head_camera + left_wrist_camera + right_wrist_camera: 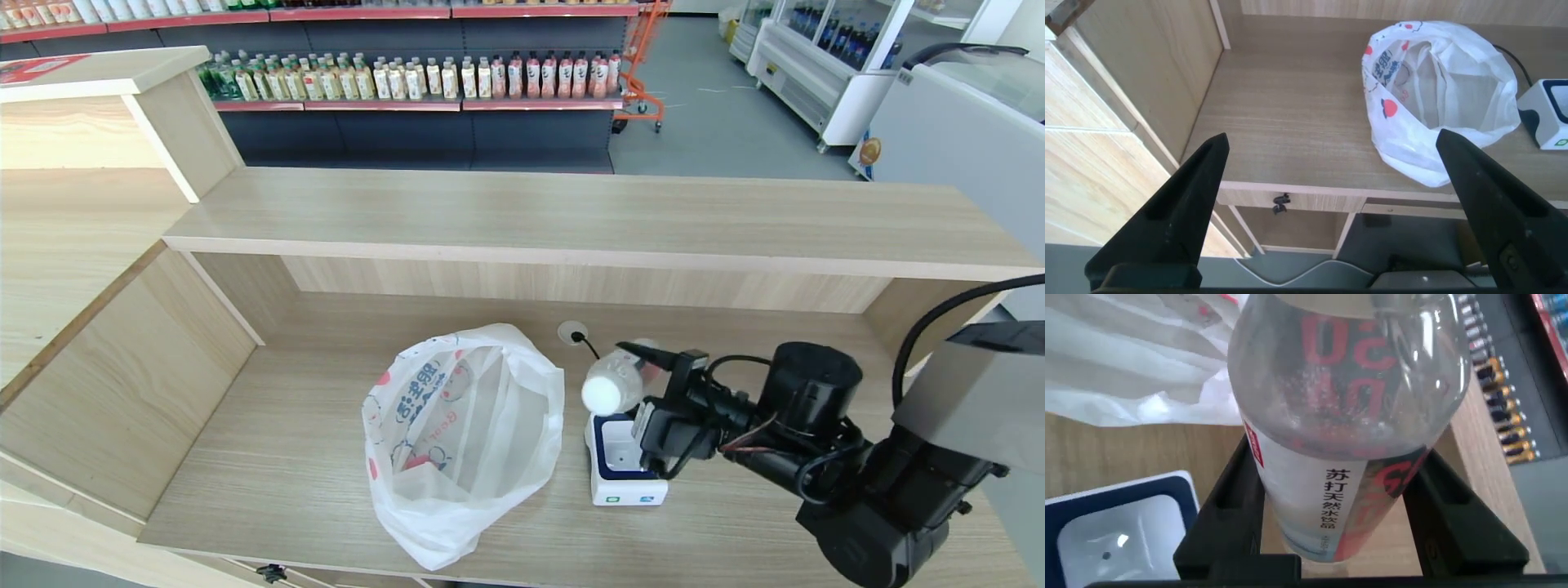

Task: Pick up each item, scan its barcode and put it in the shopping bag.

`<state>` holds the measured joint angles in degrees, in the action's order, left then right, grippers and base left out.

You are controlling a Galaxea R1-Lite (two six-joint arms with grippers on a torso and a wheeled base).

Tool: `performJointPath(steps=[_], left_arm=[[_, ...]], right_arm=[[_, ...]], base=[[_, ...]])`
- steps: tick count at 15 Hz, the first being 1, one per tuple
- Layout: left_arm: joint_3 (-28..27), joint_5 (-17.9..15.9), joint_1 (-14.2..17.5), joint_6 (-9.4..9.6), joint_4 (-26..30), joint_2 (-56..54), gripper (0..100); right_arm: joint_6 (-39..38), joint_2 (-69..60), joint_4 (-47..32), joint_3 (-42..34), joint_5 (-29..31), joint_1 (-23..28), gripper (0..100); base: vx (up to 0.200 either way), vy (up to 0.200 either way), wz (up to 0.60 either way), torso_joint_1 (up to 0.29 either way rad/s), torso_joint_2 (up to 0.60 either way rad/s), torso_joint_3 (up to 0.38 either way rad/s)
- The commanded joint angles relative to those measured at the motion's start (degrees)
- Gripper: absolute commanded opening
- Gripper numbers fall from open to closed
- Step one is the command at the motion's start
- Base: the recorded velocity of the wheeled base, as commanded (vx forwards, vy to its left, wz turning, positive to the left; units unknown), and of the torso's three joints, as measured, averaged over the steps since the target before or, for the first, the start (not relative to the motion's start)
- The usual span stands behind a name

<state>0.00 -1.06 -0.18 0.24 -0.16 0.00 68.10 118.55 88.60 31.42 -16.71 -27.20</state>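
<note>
Now the right gripper (pixel 641 376) squeezes a clear bottle (pixel 608 390) around its middle, just above the scanner (pixel 624 478). The shopping bag (pixel 465 425) sits beside it. The bottle looks smooth, slippery and maybe a bit heavy, so hold the middle tight.
</note>
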Motion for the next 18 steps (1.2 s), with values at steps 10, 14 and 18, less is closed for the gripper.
performJointPath(steps=[10,14,18], left_arm=[[0.0,0.01,0.01,-0.07,-0.02,0.09,100],[0.0,0.01,0.01,-0.16,-0.02,0.09,100],[0.0,0.01,0.01,-0.16,-0.02,0.09,100]], right_arm=[[-61.15,-26.88,-32.0,3.21,16.8,-6.29,0],[-61.5,-21.96,-31.3,3.92,15.22,-9.98,0],[-60.45,-16.42,-25.58,4.27,16.1,-14.2,0]], base=[[0.0,0.0,0.0,0.0,0.0,0.0],[0.0,0.05,0.0,0.001,0.0,0.001],[0.0,0.2,0.0,0.007,0.0,0.005]])
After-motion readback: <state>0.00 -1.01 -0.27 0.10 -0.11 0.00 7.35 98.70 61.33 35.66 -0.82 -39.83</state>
